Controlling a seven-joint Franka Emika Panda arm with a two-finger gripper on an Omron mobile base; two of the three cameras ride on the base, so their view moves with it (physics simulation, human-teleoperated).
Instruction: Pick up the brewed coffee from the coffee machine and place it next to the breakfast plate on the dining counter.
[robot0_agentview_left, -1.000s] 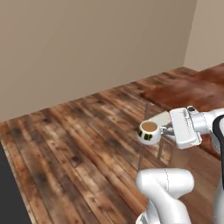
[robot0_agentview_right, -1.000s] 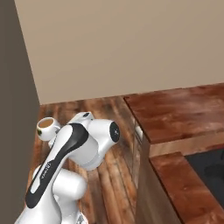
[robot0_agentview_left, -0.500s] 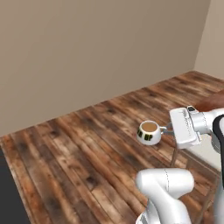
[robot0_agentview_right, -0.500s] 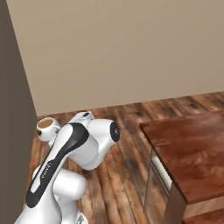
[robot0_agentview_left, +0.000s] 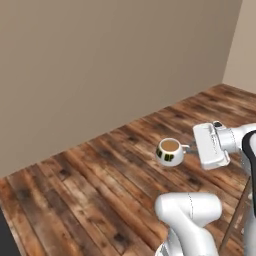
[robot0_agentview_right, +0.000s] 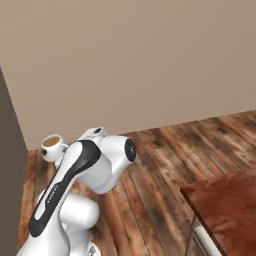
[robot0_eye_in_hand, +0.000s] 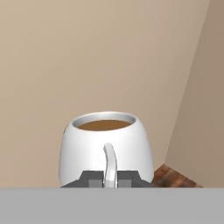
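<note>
Left base view: the gripper (robot0_agentview_left: 189, 148) is clamping the handle of the brewed coffee (robot0_agentview_left: 169, 152), carrying it upright above the wooden floor (robot0_agentview_left: 90, 200). The whole scene is shifting compared with a second ago, so the base is turning, not the things; the mug is keeping its place beside the hand.

Right base view: the dining counter (robot0_agentview_right: 230, 205) is sliding toward the lower right corner, less of it showing than before, suggesting transport is under way with the placing undone. The arm is staying folded, the mug (robot0_agentview_right: 51, 146) riding at its left.

Hand view: both finger pads (robot0_eye_in_hand: 91, 178) are pinching the handle, coffee level.
</note>
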